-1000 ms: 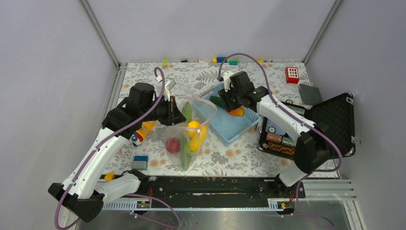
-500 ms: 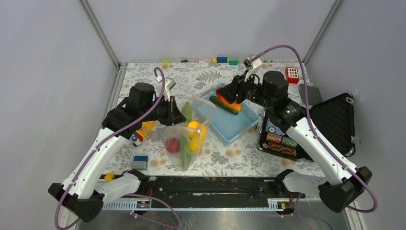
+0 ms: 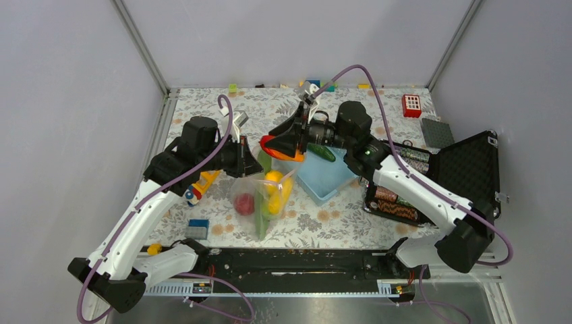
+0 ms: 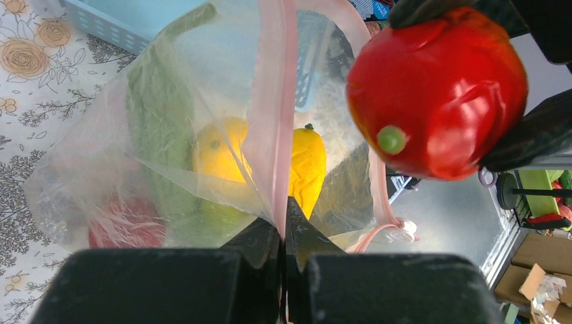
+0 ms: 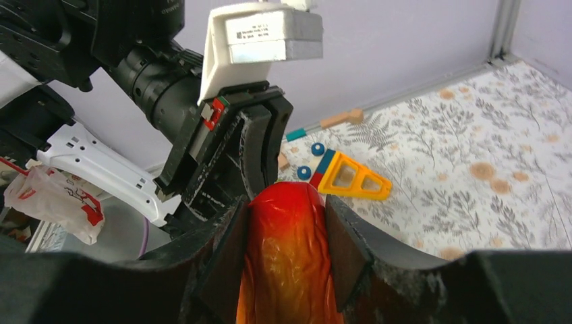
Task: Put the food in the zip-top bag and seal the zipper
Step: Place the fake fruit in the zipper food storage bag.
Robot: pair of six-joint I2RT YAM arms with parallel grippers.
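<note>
My left gripper (image 4: 283, 209) is shut on the pale pink zipper strip (image 4: 275, 115) of the clear zip-top bag (image 3: 264, 189), holding its mouth up and open. Inside lie a yellow lemon (image 4: 217, 150), a yellow banana (image 4: 309, 162), a long green pod (image 4: 158, 108) and a red apple (image 3: 244, 204). My right gripper (image 5: 287, 223) is shut on a red-orange fruit (image 5: 287, 263), which hangs just above the bag's mouth (image 3: 280, 146); it also shows in the left wrist view (image 4: 438, 91). A green cucumber (image 3: 321, 152) lies in the light blue basket (image 3: 324, 177).
A yellow toy (image 3: 202, 182) lies left of the bag, a blue block (image 3: 197, 227) near the front. An open black case (image 3: 465, 175) with batteries stands at the right, with a red block (image 3: 411, 105) and grey plate (image 3: 437, 132) behind it. Small blocks line the back wall.
My right gripper lifted the red-orange fruit out of the blue basket and carried it left to above the bag's mouth. The left gripper has held the bag still.
</note>
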